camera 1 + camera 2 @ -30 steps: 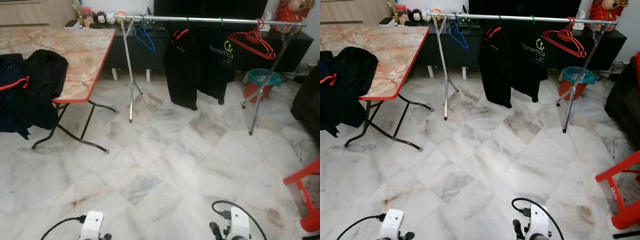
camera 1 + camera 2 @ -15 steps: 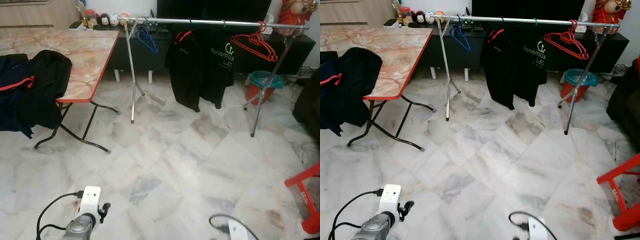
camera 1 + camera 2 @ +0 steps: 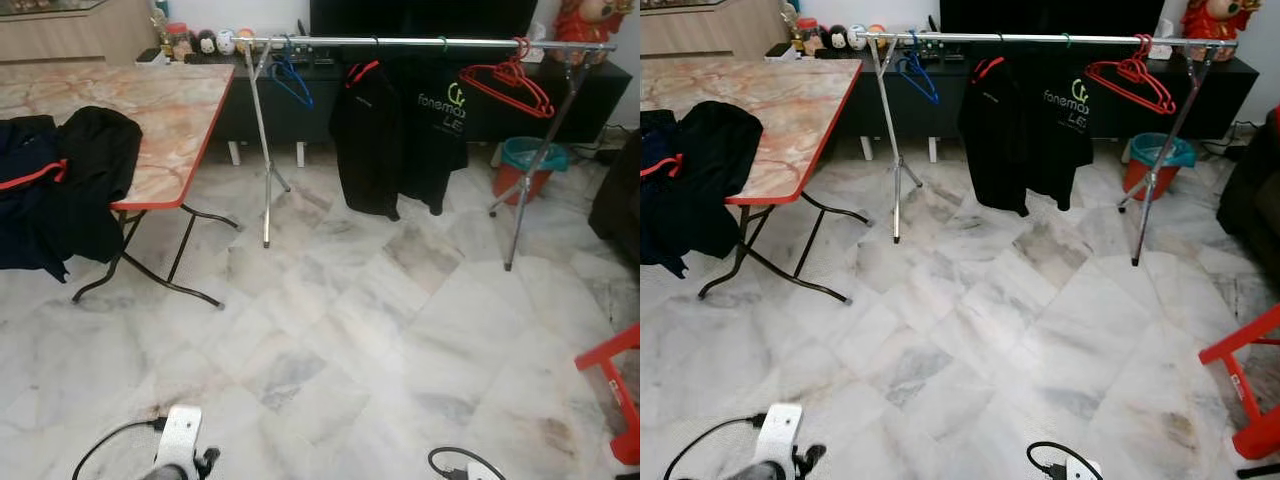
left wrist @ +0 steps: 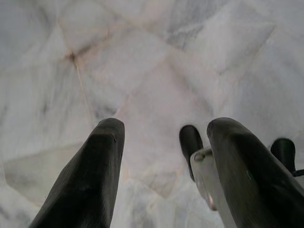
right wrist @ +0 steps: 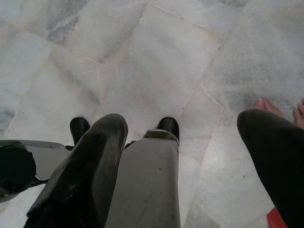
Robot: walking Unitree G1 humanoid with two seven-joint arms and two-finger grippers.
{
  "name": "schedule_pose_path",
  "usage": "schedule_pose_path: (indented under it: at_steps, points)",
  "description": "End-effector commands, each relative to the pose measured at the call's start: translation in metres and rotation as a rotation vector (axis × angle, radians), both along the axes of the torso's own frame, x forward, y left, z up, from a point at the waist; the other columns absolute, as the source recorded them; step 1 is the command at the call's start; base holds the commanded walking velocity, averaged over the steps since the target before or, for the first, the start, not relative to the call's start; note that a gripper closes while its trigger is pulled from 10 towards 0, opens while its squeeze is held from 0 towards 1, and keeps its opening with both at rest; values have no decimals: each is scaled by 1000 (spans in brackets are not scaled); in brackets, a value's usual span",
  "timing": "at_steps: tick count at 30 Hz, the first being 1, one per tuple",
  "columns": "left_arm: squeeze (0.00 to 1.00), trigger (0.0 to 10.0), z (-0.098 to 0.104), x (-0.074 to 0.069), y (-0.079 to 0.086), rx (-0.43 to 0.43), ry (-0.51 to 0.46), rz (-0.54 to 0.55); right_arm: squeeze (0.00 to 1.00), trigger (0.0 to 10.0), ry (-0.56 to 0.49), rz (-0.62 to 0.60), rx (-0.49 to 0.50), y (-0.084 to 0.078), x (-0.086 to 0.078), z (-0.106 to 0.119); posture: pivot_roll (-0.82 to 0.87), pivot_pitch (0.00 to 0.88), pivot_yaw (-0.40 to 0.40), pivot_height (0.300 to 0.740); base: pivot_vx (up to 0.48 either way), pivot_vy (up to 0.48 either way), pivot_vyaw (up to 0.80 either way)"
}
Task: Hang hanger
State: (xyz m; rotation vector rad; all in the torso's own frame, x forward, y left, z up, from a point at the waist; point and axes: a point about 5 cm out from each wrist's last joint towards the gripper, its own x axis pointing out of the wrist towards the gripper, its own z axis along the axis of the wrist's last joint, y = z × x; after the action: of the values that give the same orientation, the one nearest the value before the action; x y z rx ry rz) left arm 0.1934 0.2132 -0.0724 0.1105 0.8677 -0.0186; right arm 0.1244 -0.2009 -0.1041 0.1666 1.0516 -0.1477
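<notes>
Plainly, both arms hang idle toward the marble floor [image 3: 330,330]: the left gripper [image 4: 164,156] and right gripper [image 5: 183,156] each have their jaws released, grasping nothing. The task's hangers are far ahead of the jaws; red hangers [image 3: 505,82] and a blue hanger [image 3: 290,75] hook over the clothes rail [image 3: 420,42], likely for storage. A teal-lined bin [image 3: 525,165] stands behind; its contents cannot be made out.

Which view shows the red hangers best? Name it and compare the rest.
The right eye view: the red hangers hang fully in frame on the rail. The left eye view shows them equally clearly, nearer its right edge. Both wrist views look down at marble floor.
</notes>
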Motion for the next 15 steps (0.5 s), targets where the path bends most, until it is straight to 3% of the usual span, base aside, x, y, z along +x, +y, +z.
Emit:
schedule_pose_path:
  at_steps: [1, 7, 15]
  points:
    - [0, 10000, -1, -3, 3, 11, 20, -10, 0, 10000, -24, -15, 14, 1, 3, 1, 28, 0, 14, 740, 0, 0, 0]
    - [0, 10000, -3, -6, 1, -23, 25, -12, 0, 10000, -55, -29, 32, 1, 10, 4, 19, 0, 4, 740, 0, 0, 0]
    - [0, 10000, -3, -3, -5, -35, 37, -25, 0, 10000, -75, -45, 43, 0, 15, 6, 11, 0, -1, 740, 331, 0, 0]
